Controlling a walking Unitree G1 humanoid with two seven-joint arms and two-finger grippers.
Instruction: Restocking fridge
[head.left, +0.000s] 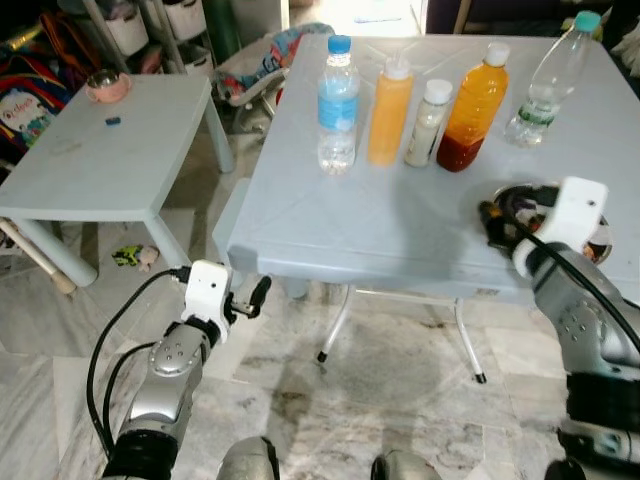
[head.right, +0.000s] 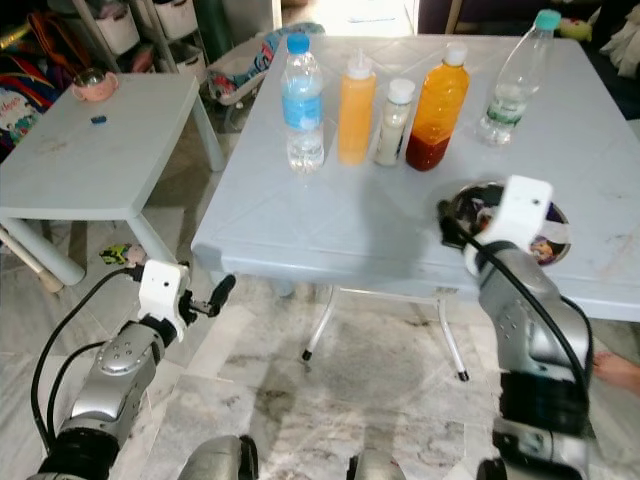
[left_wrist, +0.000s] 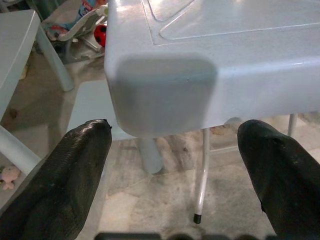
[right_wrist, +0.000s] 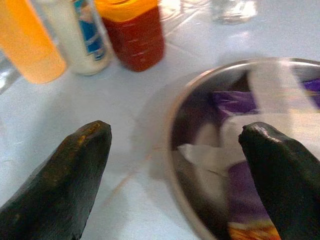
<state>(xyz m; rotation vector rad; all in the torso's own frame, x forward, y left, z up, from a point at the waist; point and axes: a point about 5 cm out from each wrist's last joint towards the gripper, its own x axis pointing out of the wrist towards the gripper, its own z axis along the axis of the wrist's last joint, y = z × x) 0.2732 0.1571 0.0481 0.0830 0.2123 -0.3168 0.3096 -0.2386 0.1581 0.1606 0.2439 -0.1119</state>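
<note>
Grey plastic table (head.left: 330, 225), five bottles in a row at its far side.
Water bottle (head.left: 337, 105), orange squeeze bottle (head.left: 389, 112), white bottle (head.left: 429, 122), juice bottle (head.left: 471, 107), clear bottle (head.left: 544, 82). Right gripper (right_wrist: 175, 165) spread over steel bowl (right_wrist: 200, 100) rim, holding nothing. Left gripper (left_wrist: 172, 165) spread, below table corner.

Left gripper (head.left: 262, 290) low, jaws spread; right gripper (head.left: 487, 213) raised, jaws spread.
</note>
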